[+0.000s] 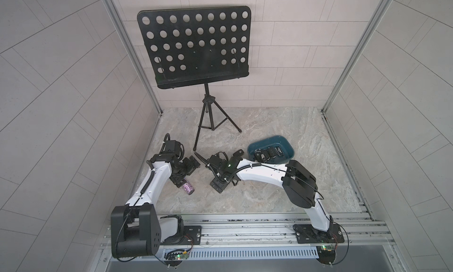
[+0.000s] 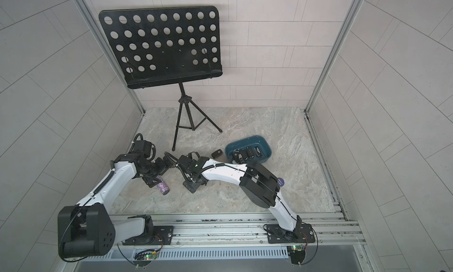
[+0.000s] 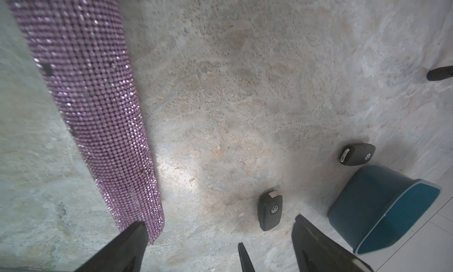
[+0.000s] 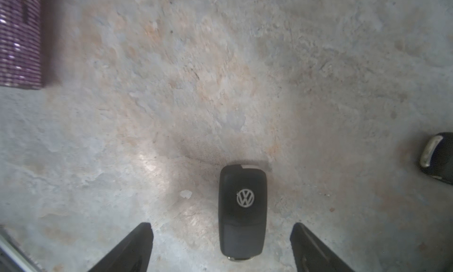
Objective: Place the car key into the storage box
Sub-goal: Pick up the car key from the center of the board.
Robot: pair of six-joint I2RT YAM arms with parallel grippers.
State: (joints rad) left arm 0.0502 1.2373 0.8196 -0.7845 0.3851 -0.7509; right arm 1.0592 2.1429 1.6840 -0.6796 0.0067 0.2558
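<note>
Straddling the car key [image 4: 242,209], right gripper [image 4: 221,230] jaws apart; centre over its flanks, then close squarely.

In both top views the right arm [image 1: 255,171] hides its fingers [image 4: 132,248] and the car key [image 4: 242,213] between them. The fobs [image 1: 268,153] in the storage box [image 1: 269,139], at 2 o'clock from that wrist, are too small to count. A purple sticker [image 2: 281,182] is half covered by the arm, its lettering unreadable. In the right wrist view a second fob [image 4: 438,158] and a blurred glitter tube [image 4: 19,38] run off the frame.
</note>
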